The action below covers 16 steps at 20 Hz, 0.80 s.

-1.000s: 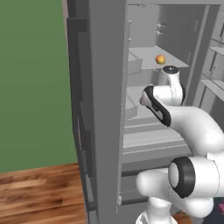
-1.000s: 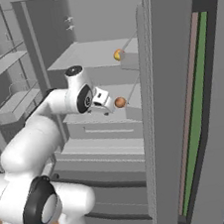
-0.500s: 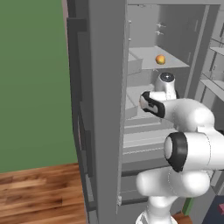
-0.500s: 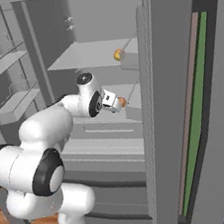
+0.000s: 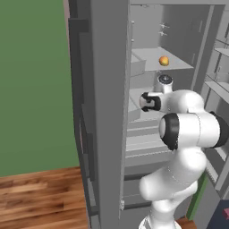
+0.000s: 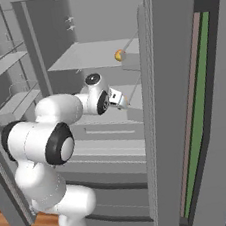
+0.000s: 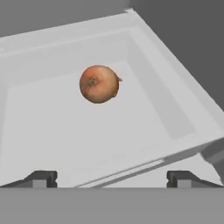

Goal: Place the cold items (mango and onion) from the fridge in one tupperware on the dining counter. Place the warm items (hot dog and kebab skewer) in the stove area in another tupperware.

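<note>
In the hand view a brown onion (image 7: 99, 84) lies in a shallow white fridge bin (image 7: 183, 118), ahead of my gripper (image 7: 111, 179) and apart from it. My fingertips (image 7: 41, 178) stand wide apart over the bin's near rim, open with nothing between them. From the right base view the gripper (image 6: 121, 100) reaches into the fridge's middle level. An orange mango (image 6: 120, 55) rests on the shelf above, also seen as the mango (image 5: 164, 61) in the left base view. The hot dog, kebab skewer and tupperware are out of view.
The fridge stands open, with door shelves (image 6: 12, 98) on the left and the other door's edge (image 6: 152, 105) close to my hand's right. Drawers (image 6: 108, 136) sit below the bin. A grey fridge door blocks part of the left base view.
My arm has risen and pushed the hand deeper into the fridge's middle level, closer to the onion. The jaws have stayed wide apart. The mango has not moved.
</note>
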{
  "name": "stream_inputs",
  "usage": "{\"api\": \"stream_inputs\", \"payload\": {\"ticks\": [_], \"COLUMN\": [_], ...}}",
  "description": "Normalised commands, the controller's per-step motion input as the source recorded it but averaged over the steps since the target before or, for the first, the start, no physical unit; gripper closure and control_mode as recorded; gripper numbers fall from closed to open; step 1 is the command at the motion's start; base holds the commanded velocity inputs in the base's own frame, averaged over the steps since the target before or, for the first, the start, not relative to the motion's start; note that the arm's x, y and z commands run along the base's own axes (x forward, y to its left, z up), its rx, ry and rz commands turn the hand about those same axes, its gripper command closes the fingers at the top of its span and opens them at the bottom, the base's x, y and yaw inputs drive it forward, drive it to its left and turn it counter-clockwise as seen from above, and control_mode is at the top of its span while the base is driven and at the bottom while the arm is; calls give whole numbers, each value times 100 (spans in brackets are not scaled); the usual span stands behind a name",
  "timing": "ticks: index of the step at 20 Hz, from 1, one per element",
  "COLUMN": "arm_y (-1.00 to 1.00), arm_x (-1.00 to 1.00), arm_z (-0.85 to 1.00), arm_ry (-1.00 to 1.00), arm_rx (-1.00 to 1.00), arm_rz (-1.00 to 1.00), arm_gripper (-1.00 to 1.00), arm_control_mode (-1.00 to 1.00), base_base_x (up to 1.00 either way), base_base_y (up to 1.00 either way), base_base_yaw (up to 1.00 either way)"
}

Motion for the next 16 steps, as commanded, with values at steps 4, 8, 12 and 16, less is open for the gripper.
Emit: {"api": "stream_inputs", "payload": {"ticks": [4, 8, 12, 16], "arm_y": [-5, -1, 0, -2], "arm_x": [59, 50, 37, 25], "arm_z": [-6, -27, -29, -33], "arm_ry": [3, 0, 0, -2], "arm_rx": [0, 0, -1, -2], "arm_rz": [0, 0, 0, 0], "arm_gripper": [-100, -100, -100, -100], "arm_control_mode": [-100, -100, -100, -100], "base_base_x": [0, 0, 0, 0], "base_base_y": [0, 0, 0, 0], "base_base_yaw": [0, 0, 0, 0]}}
